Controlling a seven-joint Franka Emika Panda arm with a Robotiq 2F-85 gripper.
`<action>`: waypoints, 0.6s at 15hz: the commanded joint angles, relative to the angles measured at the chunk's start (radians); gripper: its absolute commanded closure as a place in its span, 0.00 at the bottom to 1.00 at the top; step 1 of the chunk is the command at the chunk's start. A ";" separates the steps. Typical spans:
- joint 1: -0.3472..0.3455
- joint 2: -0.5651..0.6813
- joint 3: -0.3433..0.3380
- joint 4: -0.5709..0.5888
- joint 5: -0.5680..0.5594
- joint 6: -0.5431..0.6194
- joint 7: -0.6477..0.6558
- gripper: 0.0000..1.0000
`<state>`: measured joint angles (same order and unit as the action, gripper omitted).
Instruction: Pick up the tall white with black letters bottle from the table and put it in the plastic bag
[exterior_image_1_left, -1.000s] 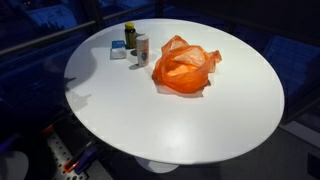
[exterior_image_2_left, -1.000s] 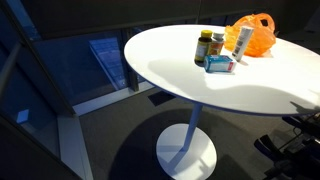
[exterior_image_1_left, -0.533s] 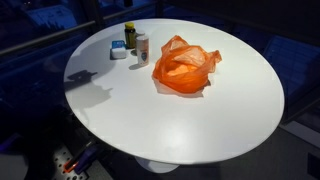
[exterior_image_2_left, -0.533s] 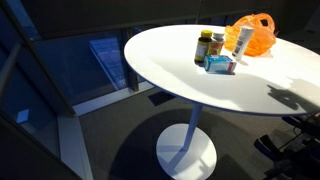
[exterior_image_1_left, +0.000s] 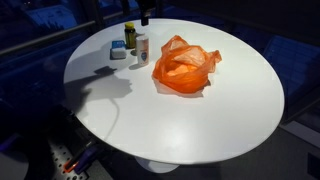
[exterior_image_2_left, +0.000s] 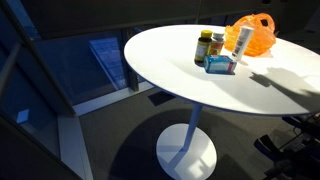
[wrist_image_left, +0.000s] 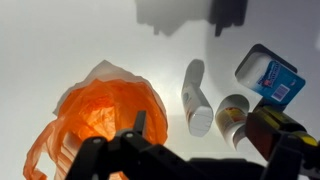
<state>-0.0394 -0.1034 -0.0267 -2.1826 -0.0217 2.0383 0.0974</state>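
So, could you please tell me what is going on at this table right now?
The robot arm's gripper hangs open above the white table, over the tall white bottle, and holds nothing. That bottle stands upright beside some smaller bottles and a blue and white box, not yet picked up. The orange plastic bag lies right next to them.

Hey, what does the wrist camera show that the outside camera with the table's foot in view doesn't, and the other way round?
Only the wrist view: the hand, open, dark along the bottom edge, with everything seen from above. Only that exterior view: the pedestal foot and the floor. Both: the white tabletop, the orange plastic bag, the tall white bottle, the blue-and-white box and two smaller bottles.
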 joint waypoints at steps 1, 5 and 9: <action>0.000 0.077 -0.001 0.059 0.007 0.002 0.023 0.00; 0.007 0.140 0.002 0.079 0.007 0.024 0.026 0.00; 0.016 0.189 0.004 0.086 -0.003 0.069 0.047 0.00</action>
<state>-0.0312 0.0459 -0.0252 -2.1320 -0.0217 2.0932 0.1068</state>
